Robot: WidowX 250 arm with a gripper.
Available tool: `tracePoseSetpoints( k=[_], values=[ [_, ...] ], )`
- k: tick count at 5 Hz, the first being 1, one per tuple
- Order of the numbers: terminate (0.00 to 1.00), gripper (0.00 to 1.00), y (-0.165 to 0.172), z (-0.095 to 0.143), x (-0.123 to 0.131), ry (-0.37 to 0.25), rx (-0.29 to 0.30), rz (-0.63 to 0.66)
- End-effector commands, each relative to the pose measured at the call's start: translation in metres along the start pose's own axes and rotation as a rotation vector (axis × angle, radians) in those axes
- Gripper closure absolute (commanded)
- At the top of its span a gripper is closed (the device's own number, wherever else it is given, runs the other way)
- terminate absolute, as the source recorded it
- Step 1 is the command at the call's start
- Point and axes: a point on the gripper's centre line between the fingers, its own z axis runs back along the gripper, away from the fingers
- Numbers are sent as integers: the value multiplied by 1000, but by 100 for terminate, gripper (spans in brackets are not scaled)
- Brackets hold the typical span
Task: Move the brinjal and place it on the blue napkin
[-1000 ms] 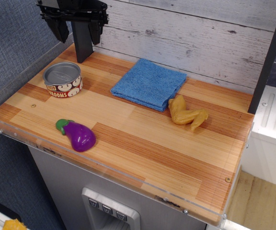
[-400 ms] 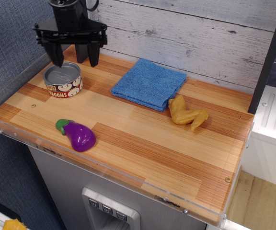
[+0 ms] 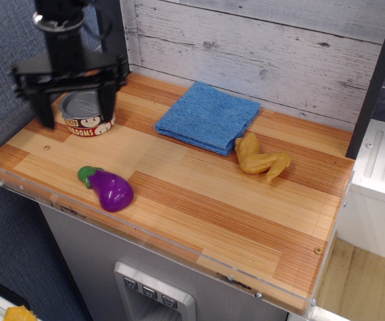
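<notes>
The brinjal point(image 3: 107, 188) lies on its side near the front left edge of the wooden surface point(image 3: 199, 207), its green cap pointing left. The blue napkin point(image 3: 208, 116) lies flat near the back wall, well apart from the brinjal. Just beside the napkin's right front corner is a yellow toy chicken wing point(image 3: 261, 159). The tool point(image 3: 74, 109) hangs above the mushroom can point(image 3: 87, 112), fingers spread wide and holding nothing.

One brinjal point(image 3: 108, 188), one blue napkin point(image 3: 208, 116), one tin can point(image 3: 85, 113), one toy chicken wing point(image 3: 260, 159).
</notes>
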Motion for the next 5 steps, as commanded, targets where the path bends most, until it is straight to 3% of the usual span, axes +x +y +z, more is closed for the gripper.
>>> tracePoseSetpoints(
  k=[1, 2, 3, 4, 5],
  values=[
    [0, 0, 6, -1, -13, 20, -71, 238],
    [0, 0, -3, -15, -14, 16, -60, 317],
    [0, 0, -8, -20, -18, 57, -50, 332],
    [0, 0, -15, -30, -20, 20, -77, 317],
    [0, 0, -25, -43, -18, -8, -51, 311]
  ],
)
